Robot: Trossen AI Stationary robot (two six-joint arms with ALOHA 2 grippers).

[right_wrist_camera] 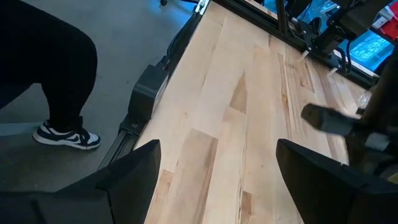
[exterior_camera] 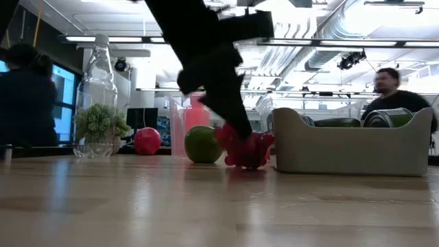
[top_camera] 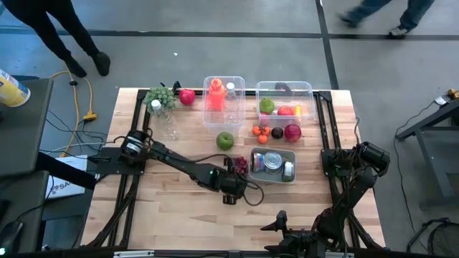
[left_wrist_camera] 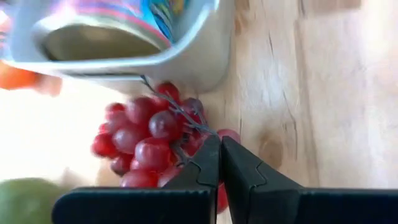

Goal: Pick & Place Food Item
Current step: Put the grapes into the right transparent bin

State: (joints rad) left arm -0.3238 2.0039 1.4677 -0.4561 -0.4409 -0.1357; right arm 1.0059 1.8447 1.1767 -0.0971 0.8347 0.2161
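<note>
Red grapes (top_camera: 241, 165) lie on the table at frame centre, touching the grey tray (top_camera: 273, 177) holding cans. Left arm stretches diagonally from the left edge; left gripper (left_wrist_camera: 220, 163) has fingers pressed together on the grape stem. Right gripper (right_wrist_camera: 217, 180), folded at lower right, fingers apart, holds nothing.

Wooden table (top_camera: 179, 208) was occupied by: grey tray (top_camera: 273, 175), red grapes (top_camera: 239, 165) just beside it, green apple (top_camera: 225, 140), two clear tubs (top_camera: 224, 107), glass bottle (top_camera: 166, 125), tomatoes (top_camera: 262, 132).
</note>
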